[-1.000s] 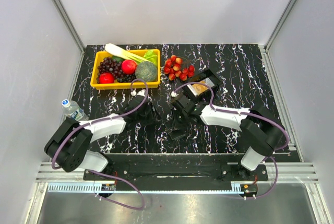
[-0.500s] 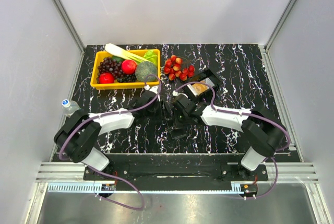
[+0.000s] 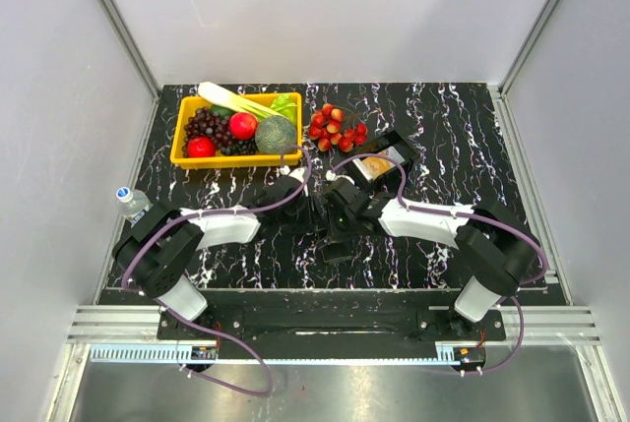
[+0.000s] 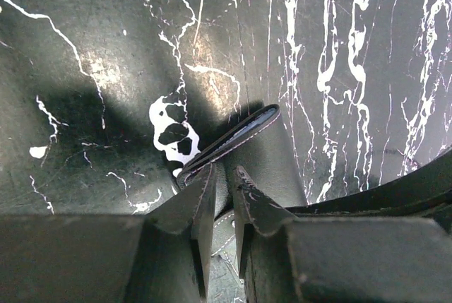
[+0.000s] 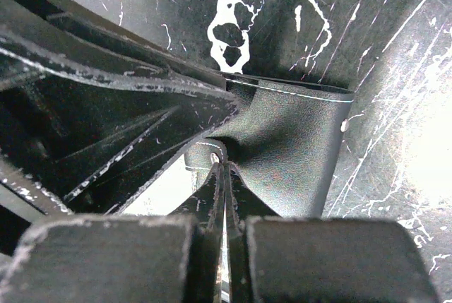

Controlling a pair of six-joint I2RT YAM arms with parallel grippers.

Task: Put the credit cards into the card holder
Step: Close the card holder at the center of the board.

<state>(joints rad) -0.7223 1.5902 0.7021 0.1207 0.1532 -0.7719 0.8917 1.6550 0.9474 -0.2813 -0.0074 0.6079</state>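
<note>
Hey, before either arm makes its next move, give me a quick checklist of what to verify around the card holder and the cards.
1. Grip of the right end effector on the card holder: ok, it is clamped on a flap.
2. Grip of the left end effector on the holder's edge: cannot tell. Its fingers straddle the edge, narrowly apart.
3. Holder open wide enough for a card: cannot tell.
4. Card in hand: not ok. An orange card lies in the black tray.

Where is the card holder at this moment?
In the top view it is near the table's centre: the card holder stands where the left gripper and right gripper meet, just nearer the arm bases than the black tray.
</note>
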